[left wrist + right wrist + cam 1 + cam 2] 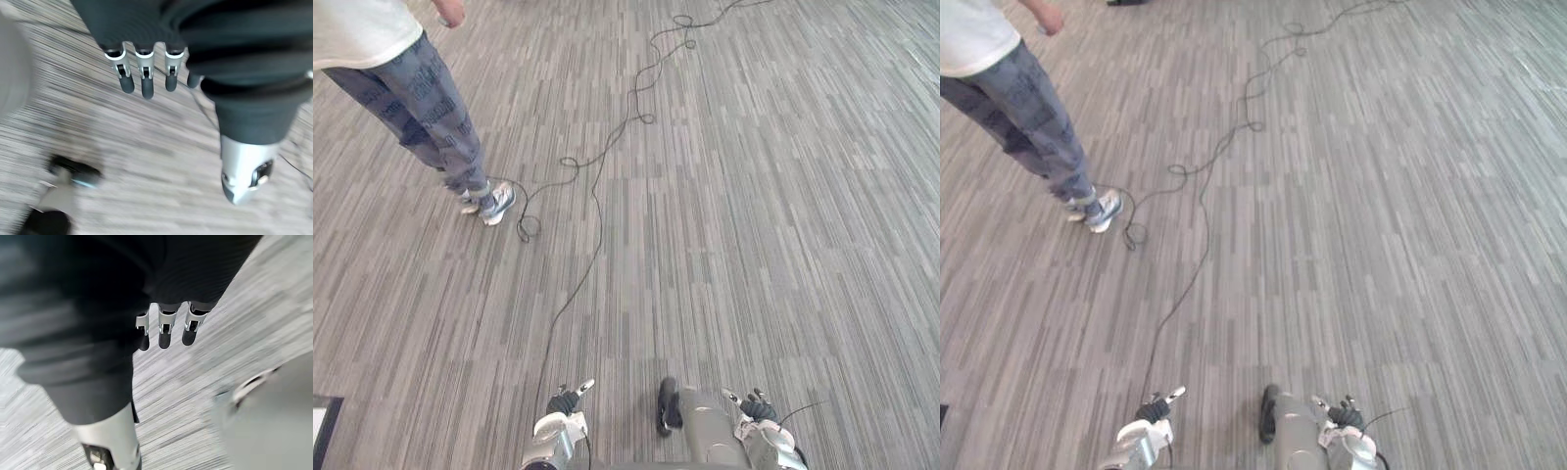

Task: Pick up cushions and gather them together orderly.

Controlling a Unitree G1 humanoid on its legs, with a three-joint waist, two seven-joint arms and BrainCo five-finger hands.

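1. A wide floor (783,196) of grey striped carpet, seen from above by a standing robot, takes up nearly the whole frame.
2. At the bottom edge, left of centre, the robot's left hand (565,400) hangs above the carpet. Seen close up, its fingers (147,83) are straight and relaxed and point down. Nothing lies between them and the thumb.
3. At the bottom edge, right of centre, the right hand (756,405) hangs the same way. Its own close view shows its fingers loose and straight too, holding nothing.
4. In the upper left corner stands a person (431,98) in a pale top and dark patterned trousers, cut off above the waist. One pale shoe (495,203) is turned toward the middle of the frame. The person is well apart from both hands.
5. In the bottom left corner a flat thing (321,431) with a dark edge and a pale face is cut off by the frame. What it is cannot be told.
6. Where the cushions lie cannot be told from here, and neither hand carries one.
7. Which way a cushion lies from either hand, how its long side runs, and which arm is nearer are therefore all unsettled.
8. The step in hand looks like searching, by turning or walking until a cushion comes into sight. If the corner thing proves to be one, it would lie to the left, nearer the left hand.
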